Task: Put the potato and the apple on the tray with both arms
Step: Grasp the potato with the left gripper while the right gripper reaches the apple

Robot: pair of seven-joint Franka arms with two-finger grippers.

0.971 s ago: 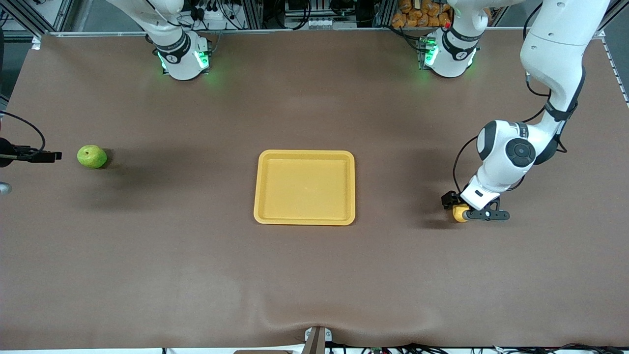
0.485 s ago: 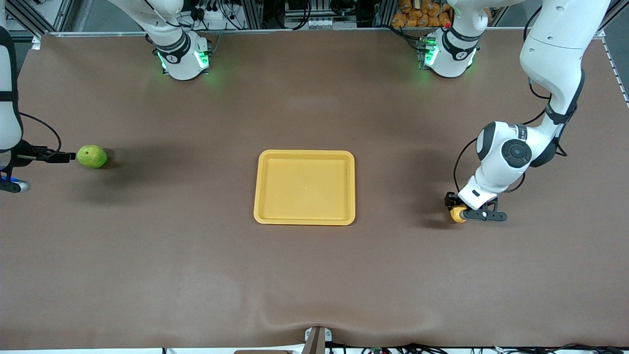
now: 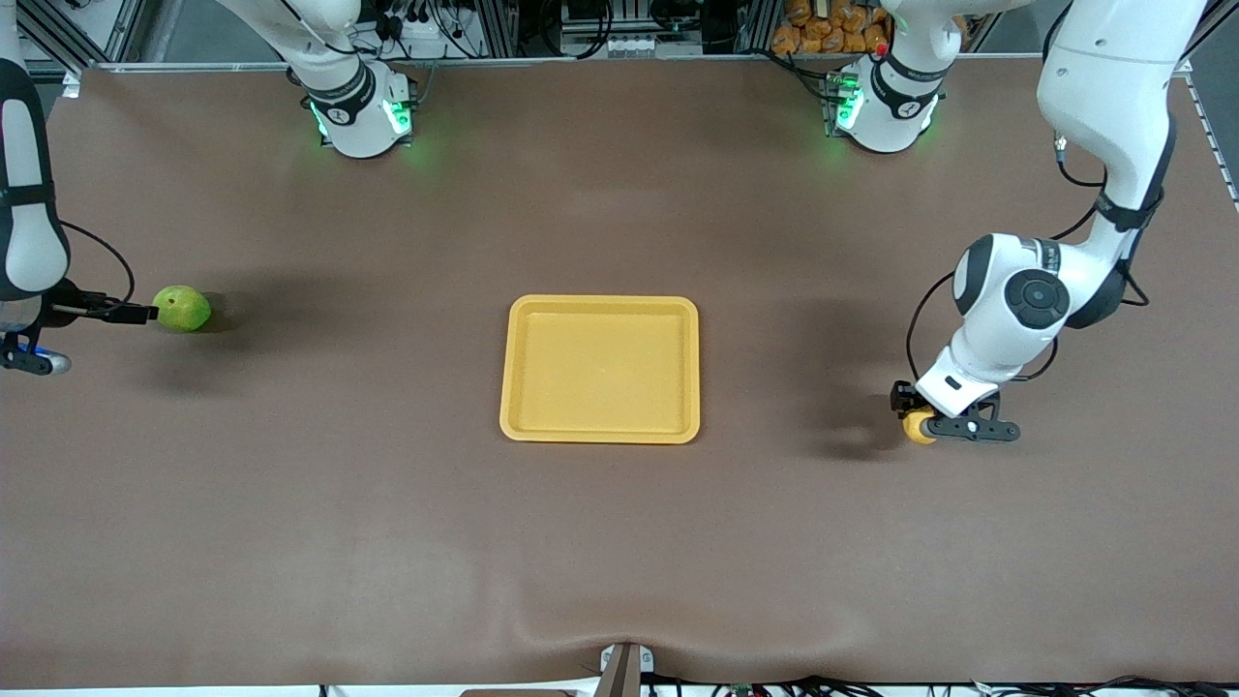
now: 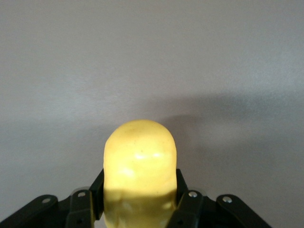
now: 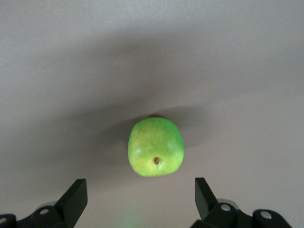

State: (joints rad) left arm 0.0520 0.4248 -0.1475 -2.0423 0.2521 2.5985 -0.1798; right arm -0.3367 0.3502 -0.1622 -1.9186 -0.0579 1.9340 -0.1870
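Yellow tray [image 3: 600, 369] sits mid-table. Toward the left arm's end from it, the left gripper [image 3: 927, 426] is clamped on the potato [image 3: 916, 427]. Toward the right arm's end, the right gripper [image 3: 135, 314] gapes wide beside the apple [image 3: 183, 308], not gripping it.

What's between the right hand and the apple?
Nothing: in the right wrist view the open right hand faces the apple with only bare brown table between. The front view agrees.
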